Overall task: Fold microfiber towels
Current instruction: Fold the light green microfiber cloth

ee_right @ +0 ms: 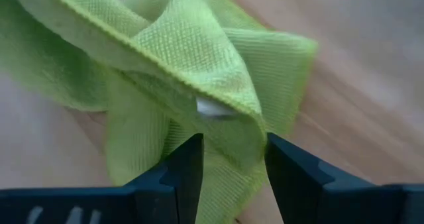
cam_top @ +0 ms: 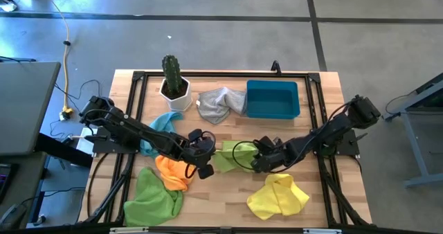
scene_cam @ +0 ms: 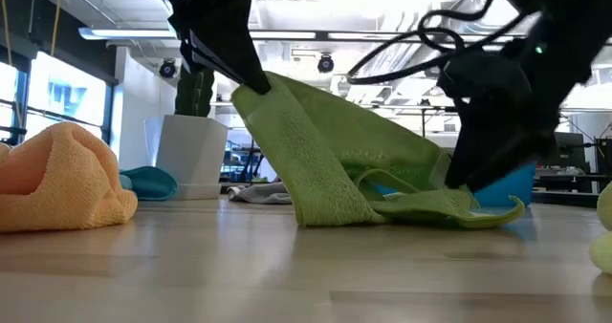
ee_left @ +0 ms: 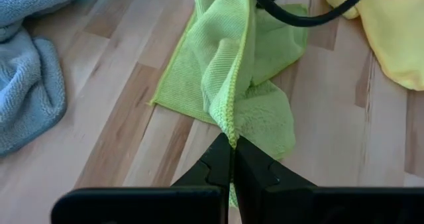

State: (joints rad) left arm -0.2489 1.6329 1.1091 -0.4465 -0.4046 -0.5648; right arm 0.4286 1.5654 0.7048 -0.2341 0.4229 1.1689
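You have six towels on the table (cam_top: 311,88): two lime green, one orange (cam_top: 173,170), one yellow (cam_top: 278,196), one light blue (cam_top: 165,122), one grey (cam_top: 220,102). One blue bin (cam_top: 273,99) and one potted cactus (cam_top: 173,82) sit at the far edge. Your left end effector (ee_left: 233,144) is clamped fully on an edge of the center lime green towel (scene_cam: 354,161), lifting that corner off the wood (the rest trails down to the table). Your right end effector (ee_right: 233,159) stands partly open with a fold of the same towel between its fingers. The other lime green towel (cam_top: 154,196) lies crumpled at the near left.
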